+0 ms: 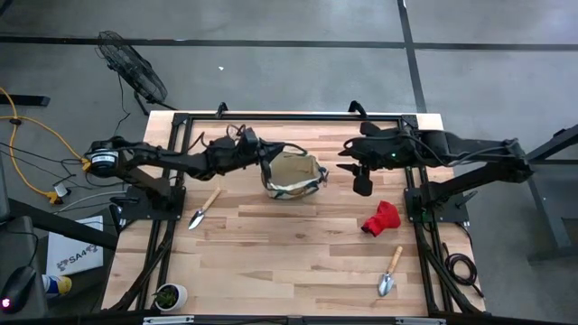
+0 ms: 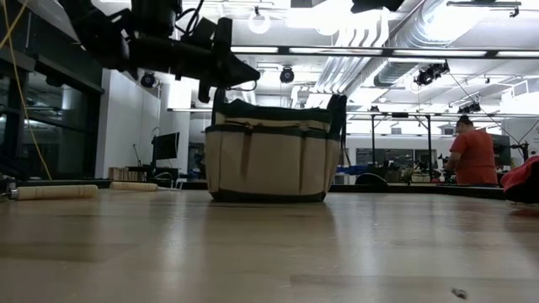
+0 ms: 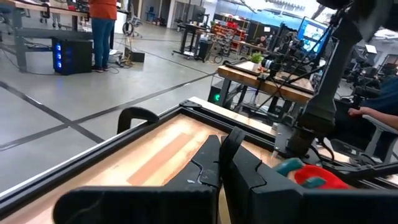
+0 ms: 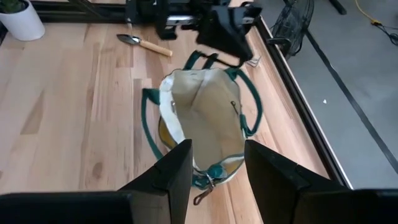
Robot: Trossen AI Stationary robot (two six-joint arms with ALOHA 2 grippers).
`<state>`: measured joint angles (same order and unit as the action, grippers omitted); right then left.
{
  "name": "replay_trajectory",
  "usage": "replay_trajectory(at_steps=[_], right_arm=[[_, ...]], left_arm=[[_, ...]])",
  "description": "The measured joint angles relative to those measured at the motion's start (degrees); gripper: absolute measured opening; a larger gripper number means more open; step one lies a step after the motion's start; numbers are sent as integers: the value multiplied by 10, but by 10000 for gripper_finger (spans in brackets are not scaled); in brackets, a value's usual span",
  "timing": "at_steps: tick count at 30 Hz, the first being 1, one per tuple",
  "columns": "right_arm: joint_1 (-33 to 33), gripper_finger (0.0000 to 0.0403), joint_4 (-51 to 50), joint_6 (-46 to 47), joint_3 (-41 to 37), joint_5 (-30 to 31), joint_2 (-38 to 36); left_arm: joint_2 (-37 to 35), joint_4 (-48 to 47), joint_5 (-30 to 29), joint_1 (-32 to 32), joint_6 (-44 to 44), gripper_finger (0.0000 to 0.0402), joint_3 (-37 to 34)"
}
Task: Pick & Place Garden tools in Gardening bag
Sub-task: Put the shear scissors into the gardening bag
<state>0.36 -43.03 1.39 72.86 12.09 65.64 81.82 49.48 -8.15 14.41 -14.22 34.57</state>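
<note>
The beige gardening bag (image 1: 293, 176) with green trim stands upright and open-mouthed on its base at mid-table; it also shows in the low view (image 2: 269, 156) and the right wrist view (image 4: 208, 112). My left gripper (image 1: 267, 155) hovers shut, holding nothing, just above the bag's left rim (image 2: 221, 80). My right gripper (image 1: 361, 183) hangs open to the right of the bag, its fingers (image 4: 180, 168) apart and aimed at the bag's mouth. One wooden-handled trowel (image 1: 203, 209) lies left of the bag, another trowel (image 1: 389, 272) at the near right. A red glove (image 1: 382, 218) lies to the right.
A small potted plant (image 1: 170, 295) stands at the near left corner. Black frame rails (image 1: 289, 117) run along the table's far edge and sides. Bare wood lies between the bag and the near edge. A person in red (image 2: 472, 156) works in the room beyond.
</note>
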Motion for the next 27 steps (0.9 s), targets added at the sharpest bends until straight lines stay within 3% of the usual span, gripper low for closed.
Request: replay_trajectory(at_steps=[10,22,27], right_arm=[[0,138,6,-6,0,0,19],[0,138,13,-8,0,0,19],[0,138,12,-8,0,0,19]], left_arm=[[0,-1,78,63,0,0,0],[0,-1,116,62,0,3,0],[0,0,142,62,22,30,0]])
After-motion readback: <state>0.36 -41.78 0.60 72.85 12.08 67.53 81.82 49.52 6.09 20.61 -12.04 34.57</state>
